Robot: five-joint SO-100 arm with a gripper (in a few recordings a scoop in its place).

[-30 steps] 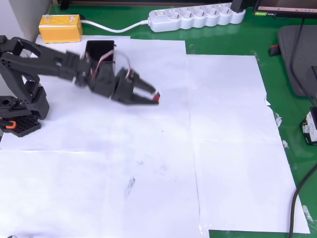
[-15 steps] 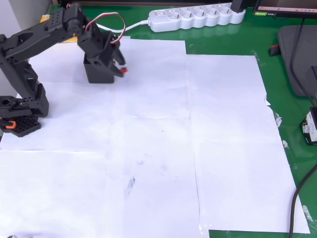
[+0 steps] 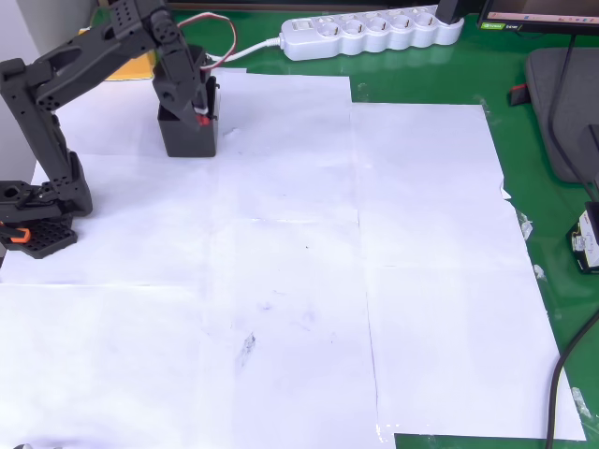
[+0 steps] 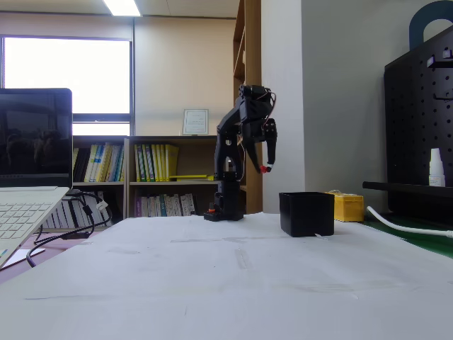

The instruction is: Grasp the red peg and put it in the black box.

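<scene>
A green table is covered with taped white paper sheets (image 3: pixel 309 262), and the fixed view adds an office behind it with bookshelves (image 4: pixel 141 173) and a bright window. At the left of the overhead view, the black arm rises from its base (image 3: pixel 37 220), folds over at the elbow and reaches toward the far left corner, its wrist bent so the gripper (image 3: pixel 204 117) points down above the black box (image 3: pixel 190 138). A yellow box (image 3: pixel 140 65) peeks out behind the arm, and a white power strip (image 3: pixel 370 33) lies along the far edge to the right. In the fixed view a laptop (image 4: pixel 32 177) sits at the left, the arm stands in the middle with its gripper (image 4: pixel 264 168) hanging well above the table, and the black box (image 4: pixel 306 213) sits lower right, with the yellow box (image 4: pixel 348 207) just behind it. The fingertips are pinched closed on the red peg (image 4: pixel 263 169), a tiny red dot held in the air above the box level; overhead, the red peg (image 3: pixel 205 118) appears over the box's near rim, right of its middle. It is too small to tell its long axis.
</scene>
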